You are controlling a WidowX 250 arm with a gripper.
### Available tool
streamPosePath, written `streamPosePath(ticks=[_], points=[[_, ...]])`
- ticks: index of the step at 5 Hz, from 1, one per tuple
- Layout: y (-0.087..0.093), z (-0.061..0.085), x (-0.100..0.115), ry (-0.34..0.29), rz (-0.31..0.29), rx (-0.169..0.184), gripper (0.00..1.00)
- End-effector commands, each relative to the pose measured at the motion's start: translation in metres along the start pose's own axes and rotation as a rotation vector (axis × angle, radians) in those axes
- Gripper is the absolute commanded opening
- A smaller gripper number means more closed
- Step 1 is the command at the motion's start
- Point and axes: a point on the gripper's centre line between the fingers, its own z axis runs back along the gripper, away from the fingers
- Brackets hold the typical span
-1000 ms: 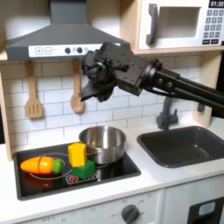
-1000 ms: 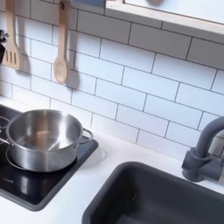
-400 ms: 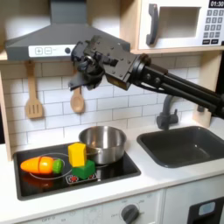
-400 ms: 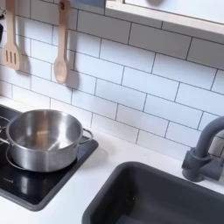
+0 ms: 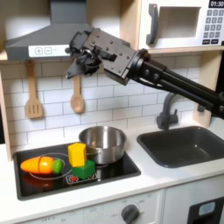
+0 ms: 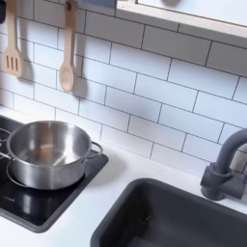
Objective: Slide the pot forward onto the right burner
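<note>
One arm: black WidowX, reaching in from the first exterior view's right, raised high in front of the range hood.
Front edge: white counter w/ a round knob below, well under the gripper.
Toy veg: orange carrot-shaped piece w/ green end, yellow block, small green-and-red piece; all on the cooktop's front half, below the gripper, only the carrot to the first exterior view's left of it.
Cooktop: glossy black toy cooktop w/ thin ring markings, well below gripper.
Pot: small shiny silver round metal pot, upright, empty, side handles; sits on the cooktop's back right part, far below the gripper, slightly to the first exterior view's right. Not touched by anything but the cooktop.
Right burner: light grey ring marking partly seen around the pot base in the second exterior view; exact overlap w/ pot can't tell.
Sink: dark grey basin w/ dark faucet, low and to the first exterior view's right of gripper.
Wall: white tile; wooden spatula and wooden spoon hanging, just under gripper level.
Gripper: dark, fingers point to the first exterior view's left; holding nothing; gap btw fingers can't tell, too dark/blurred.
</note>
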Motion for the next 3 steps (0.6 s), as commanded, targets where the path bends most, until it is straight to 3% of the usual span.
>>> streamPosePath(ticks=[1, 3], points=[[-0.0025, -0.0009, 0.0081, -0.027, 0.019, -0.011, 0.0], [0.0004, -0.0038, 0.0158, -0.04, 0.046, -0.012, 0.0]])
